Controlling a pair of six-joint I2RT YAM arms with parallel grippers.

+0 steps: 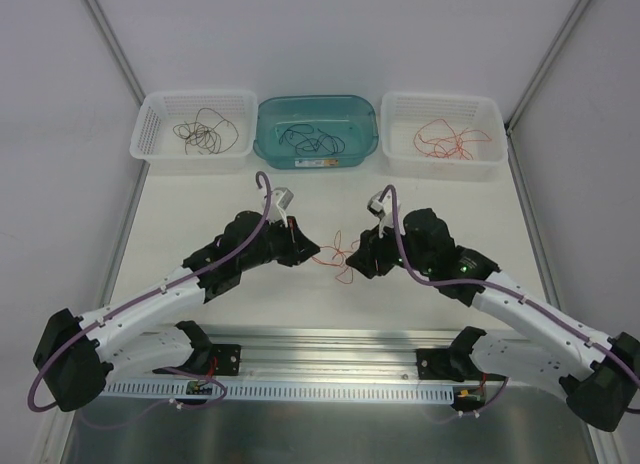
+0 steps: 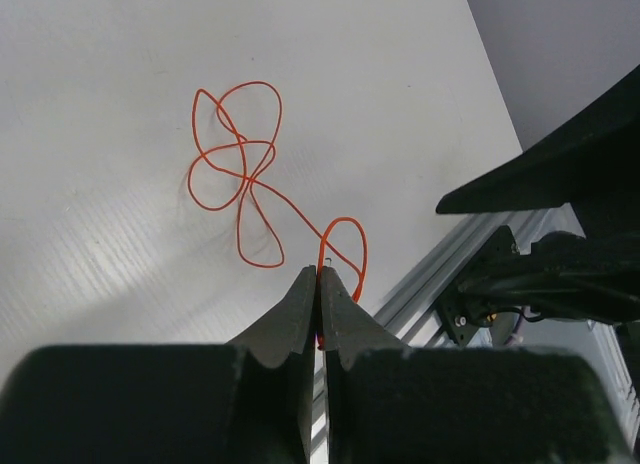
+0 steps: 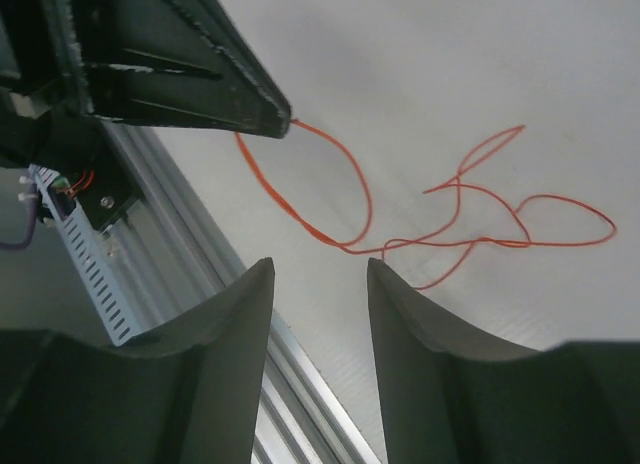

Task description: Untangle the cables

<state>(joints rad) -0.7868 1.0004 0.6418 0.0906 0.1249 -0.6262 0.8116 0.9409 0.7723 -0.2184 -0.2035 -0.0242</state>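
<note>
Red cable runs from my left pincer, which is pinching its end, towards my spread right pincer, loops just ahead.

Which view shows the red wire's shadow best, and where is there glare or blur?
Left wrist view: the red wire throws soft grey shadows on the table, bright patch lower left. Right wrist view: the right tool looks soft-edged. Top view: even light.

Between the left gripper and the right gripper the narrow gap is crossed by the red cable, beyond both fingertips the table lies bare up to the white baskets and teal bin, and along the table's front edge runs the aluminium rail.
</note>
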